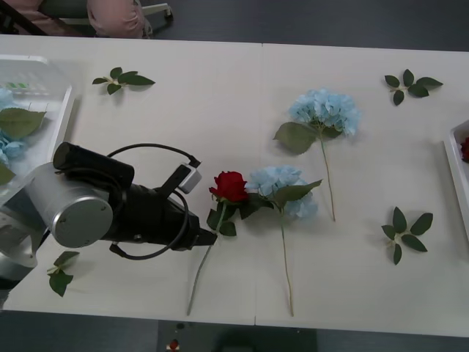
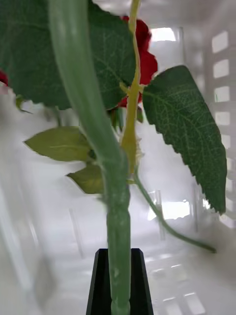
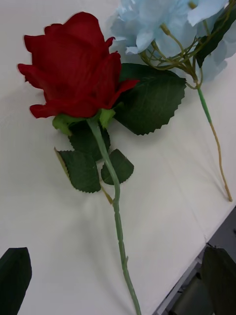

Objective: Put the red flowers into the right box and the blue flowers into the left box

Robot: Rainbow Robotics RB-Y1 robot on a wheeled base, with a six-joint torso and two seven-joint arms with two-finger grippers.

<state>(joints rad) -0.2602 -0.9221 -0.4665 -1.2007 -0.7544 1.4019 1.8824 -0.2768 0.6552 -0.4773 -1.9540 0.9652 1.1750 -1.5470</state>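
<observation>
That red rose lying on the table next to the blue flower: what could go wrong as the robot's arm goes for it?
The left pincer is open, one finger either side of the red rose. Its thin stem lies flat on the table, so the fingers may close over it or roll it away. The rose's leaves touch the nearer blue flower, which might get dragged along. The right pincer holds another rose stem over the right box; its leaves could catch there.

A red rose (image 1: 230, 186) is lying mid-bench, touching a pale blue hydrangea (image 1: 282, 189). A second hydrangea (image 1: 325, 111) is lying beyond. More blue blooms (image 1: 9, 147) are resting in the left box (image 1: 64, 103).
</observation>
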